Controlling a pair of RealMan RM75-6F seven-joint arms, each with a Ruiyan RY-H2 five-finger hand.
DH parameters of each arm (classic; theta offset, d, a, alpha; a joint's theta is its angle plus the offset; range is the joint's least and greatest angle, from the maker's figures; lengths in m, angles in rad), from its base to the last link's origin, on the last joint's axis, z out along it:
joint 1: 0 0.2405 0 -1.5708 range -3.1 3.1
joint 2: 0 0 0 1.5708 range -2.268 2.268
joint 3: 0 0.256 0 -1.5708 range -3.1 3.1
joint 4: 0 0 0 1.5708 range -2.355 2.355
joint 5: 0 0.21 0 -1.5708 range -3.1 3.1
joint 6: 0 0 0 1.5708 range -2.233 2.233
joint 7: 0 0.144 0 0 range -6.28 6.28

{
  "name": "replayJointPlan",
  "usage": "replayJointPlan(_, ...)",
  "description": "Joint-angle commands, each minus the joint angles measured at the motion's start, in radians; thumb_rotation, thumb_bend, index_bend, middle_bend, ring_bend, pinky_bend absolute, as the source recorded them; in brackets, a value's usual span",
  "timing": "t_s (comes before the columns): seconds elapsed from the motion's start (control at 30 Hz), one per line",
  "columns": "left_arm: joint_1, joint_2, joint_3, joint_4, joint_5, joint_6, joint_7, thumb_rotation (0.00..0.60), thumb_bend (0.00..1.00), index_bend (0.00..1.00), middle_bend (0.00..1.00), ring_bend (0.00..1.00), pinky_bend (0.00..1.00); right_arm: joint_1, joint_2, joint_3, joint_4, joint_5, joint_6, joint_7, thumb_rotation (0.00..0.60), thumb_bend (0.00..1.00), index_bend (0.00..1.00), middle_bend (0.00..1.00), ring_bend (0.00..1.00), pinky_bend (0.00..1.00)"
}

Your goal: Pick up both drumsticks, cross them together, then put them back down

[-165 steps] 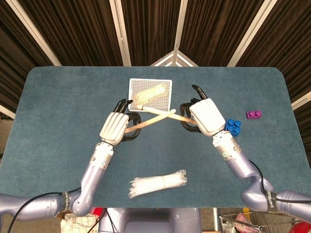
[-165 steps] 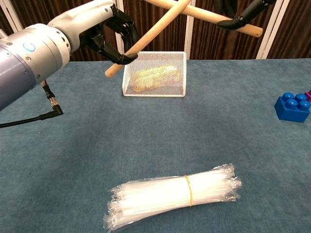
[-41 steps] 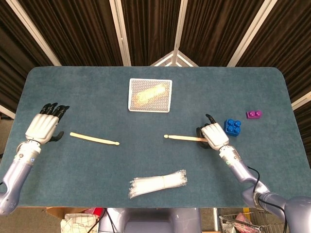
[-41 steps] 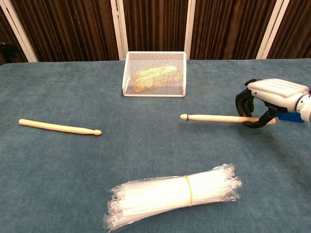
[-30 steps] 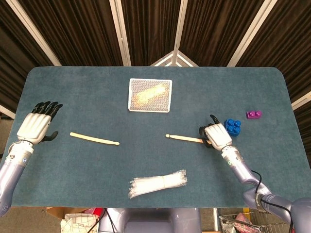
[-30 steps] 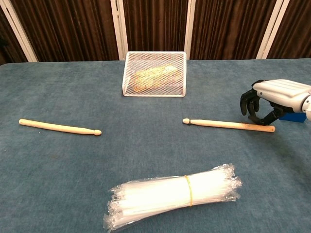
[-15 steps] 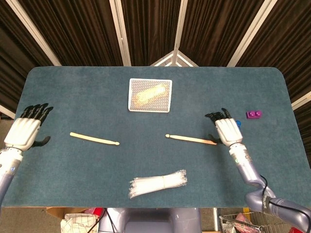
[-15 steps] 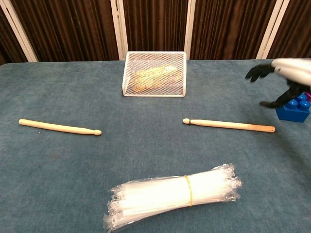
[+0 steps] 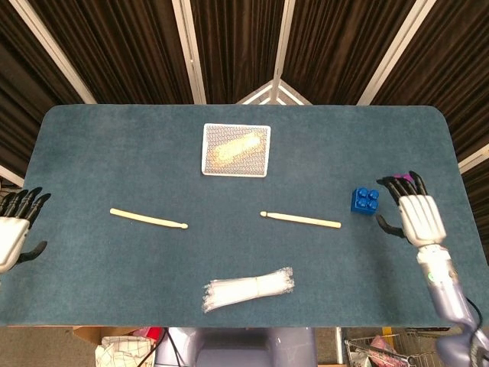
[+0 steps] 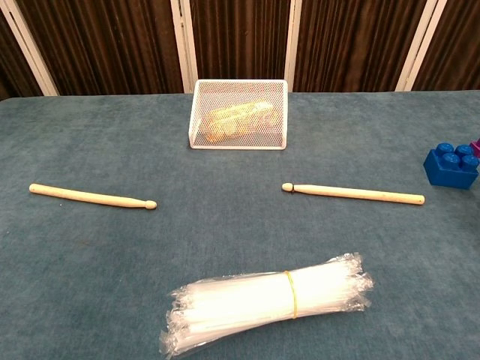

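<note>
Both drumsticks lie flat on the blue table (image 9: 114,145), well apart from each other: the left drumstick (image 9: 148,219) toward the robot's left side, the right drumstick (image 9: 300,220) nearer the middle, its butt end pointing at the blue block (image 9: 365,200). The left hand (image 9: 11,233) sits at the table's far left edge with fingers spread and nothing in it; the right hand (image 9: 418,216) hovers beyond the blue block, fingers also spread and empty. Judging from the sticks lying down and both hands clear of them, this looks like the close of the task, the put-down done; nothing more seems called for than keeping the arms out of the way. If another round were wanted, each hand would need to travel inward to its own stick. The left hand is cut off by the frame edge, and the chest view shows neither hand. A small purple piece is mostly hidden behind the right hand's fingertips. What lies in the wire basket (image 10: 238,114) is hard to make out; a banded bundle of clear straws (image 10: 266,301) sits nearest the robot.
</note>
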Motion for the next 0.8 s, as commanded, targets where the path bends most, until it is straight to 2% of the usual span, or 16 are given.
replayJointPlan(0.03, 0.017, 0.008, 0.013, -0.001, 0.015, 0.013, -0.012, 0.6, 0.4, 0.02, 0.0, 0.0, 0.0, -0.062, 0.065, -0.056, -0.065, -0.058, 0.058, -0.006, 0.6, 0.34, 0.23, 0.22, 0.18, 0.01)
replayJointPlan(0.27, 0.061, -0.007, 0.015, -0.017, 0.046, 0.074, -0.069, 0.6, 0.4, 0.02, 0.0, 0.0, 0.0, -0.153, 0.139, -0.137, -0.172, -0.148, 0.156, -0.112, 0.6, 0.34, 0.23, 0.19, 0.15, 0.01)
replayJointPlan(0.43, 0.119, -0.036, 0.015, -0.013, 0.07, 0.174, -0.044, 0.6, 0.4, 0.03, 0.0, 0.0, 0.0, -0.201, 0.159, -0.139, -0.216, -0.158, 0.224, -0.136, 0.6, 0.34, 0.23, 0.19, 0.14, 0.01)
replayJointPlan(0.6, 0.202, -0.073, 0.014, 0.001, 0.085, 0.303, -0.091, 0.6, 0.4, 0.03, 0.0, 0.0, 0.0, -0.232, 0.159, -0.135, -0.206, -0.166, 0.264, -0.108, 0.6, 0.34, 0.23, 0.18, 0.14, 0.01)
replayJointPlan(0.8, 0.241, -0.111, 0.013, 0.042, 0.098, 0.352, -0.064, 0.6, 0.4, 0.05, 0.0, 0.0, 0.0, -0.25, 0.161, -0.136, -0.18, -0.186, 0.283, -0.087, 0.6, 0.34, 0.23, 0.18, 0.13, 0.01)
